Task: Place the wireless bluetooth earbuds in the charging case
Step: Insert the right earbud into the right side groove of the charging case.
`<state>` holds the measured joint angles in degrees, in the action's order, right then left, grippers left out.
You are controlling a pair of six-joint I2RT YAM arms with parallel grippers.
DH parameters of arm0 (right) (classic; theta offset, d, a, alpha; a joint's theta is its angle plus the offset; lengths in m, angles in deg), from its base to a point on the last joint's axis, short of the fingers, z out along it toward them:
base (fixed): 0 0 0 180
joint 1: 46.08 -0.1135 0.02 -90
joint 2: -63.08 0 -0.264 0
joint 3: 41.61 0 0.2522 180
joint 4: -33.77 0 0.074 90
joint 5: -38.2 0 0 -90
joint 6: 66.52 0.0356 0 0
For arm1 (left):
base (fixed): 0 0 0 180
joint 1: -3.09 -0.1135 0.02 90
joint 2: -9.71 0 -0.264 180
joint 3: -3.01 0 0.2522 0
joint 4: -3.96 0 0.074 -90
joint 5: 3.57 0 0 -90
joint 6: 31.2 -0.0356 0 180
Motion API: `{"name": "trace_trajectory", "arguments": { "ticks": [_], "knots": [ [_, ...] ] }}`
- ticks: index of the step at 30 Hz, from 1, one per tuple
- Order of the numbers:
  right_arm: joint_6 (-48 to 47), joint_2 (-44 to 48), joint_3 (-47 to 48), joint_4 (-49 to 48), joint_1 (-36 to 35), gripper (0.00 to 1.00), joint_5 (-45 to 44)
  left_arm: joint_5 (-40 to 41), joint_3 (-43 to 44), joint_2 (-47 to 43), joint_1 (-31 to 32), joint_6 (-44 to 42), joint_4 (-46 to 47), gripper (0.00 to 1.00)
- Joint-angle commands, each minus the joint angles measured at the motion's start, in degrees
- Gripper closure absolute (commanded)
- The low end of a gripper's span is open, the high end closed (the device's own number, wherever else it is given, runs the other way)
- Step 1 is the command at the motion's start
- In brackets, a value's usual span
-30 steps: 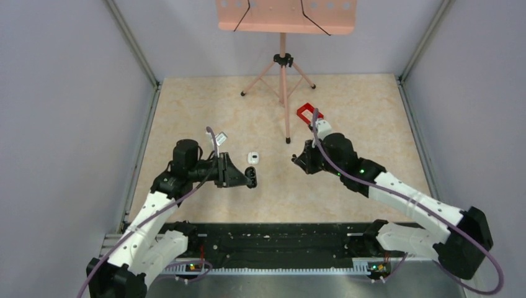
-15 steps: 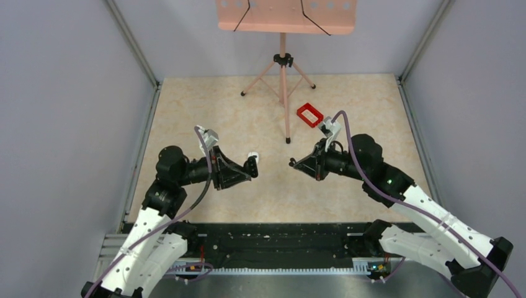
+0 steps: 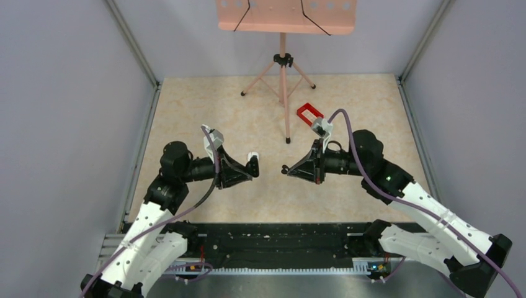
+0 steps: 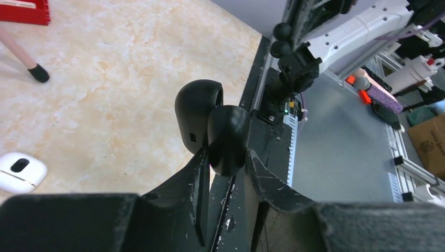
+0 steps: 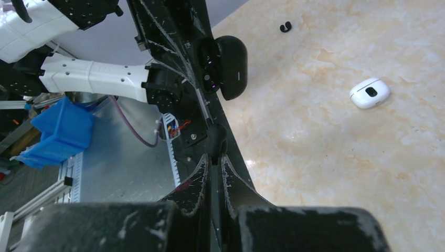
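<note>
Beige marbled tabletop [image 3: 347, 186] fills the floor of my cell, with a salmon-pink metal music stand on a tripod [image 3: 285, 15] at twelve o'clock. My left pincer [image 3: 252, 167] is clamped on the glossy black oval charging case [image 4: 228, 139] and holds it off the table near the centre. From my left wrist the case looks hinged open, its two rounded halves side by side. At three o'clock of the case, apart from it and pointing at it, hangs my right pincer [image 3: 286, 169], fingers pressed together. In its own view I see a small black earbud held between them.

A red rectangular plastic frame [image 3: 309, 113] lies at one o'clock of the table's middle. A small white rounded-square object [image 5: 370, 93] sits on the table near the case, at twelve o'clock of it from above. Seen from my right wrist, a tiny black curled speck [image 5: 285, 26] lies on the table at one o'clock of the case, well apart. I take it for the other wireless earbud but cannot be sure.

I judge the step in hand to be presenting the open case for loading. The next move calls for my right fingers to bring the bud they hold to the open case and set it in its socket.
</note>
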<state>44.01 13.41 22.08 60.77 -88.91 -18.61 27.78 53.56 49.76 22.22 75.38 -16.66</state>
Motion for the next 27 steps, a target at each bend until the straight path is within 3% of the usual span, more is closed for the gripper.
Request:
{"name": "trace_trajectory", "arguments": {
  "ticks": [1,9,12,27],
  "knots": [
    [0.78,-0.38,2.87,-3.19,0.02,1.0,-1.14,9.19,4.33,1.39,1.46,3.89,-0.02,1.0],
    [8.32,-6.65,7.02,-0.78,-3.28,1.0,-11.48,17.01,4.69,2.92,4.46,10.66,-0.14,1.0],
    [8.1,-9.51,10.12,1.72,-6.74,1.0,-17.66,16.93,4.77,3.23,4.51,11.32,0.0,1.0],
    [7.22,-20.67,21.76,7.29,-13.85,1.0,-28.68,15.67,5.65,4.7,4.68,11.07,-0.8,1.0]
  ]
}}
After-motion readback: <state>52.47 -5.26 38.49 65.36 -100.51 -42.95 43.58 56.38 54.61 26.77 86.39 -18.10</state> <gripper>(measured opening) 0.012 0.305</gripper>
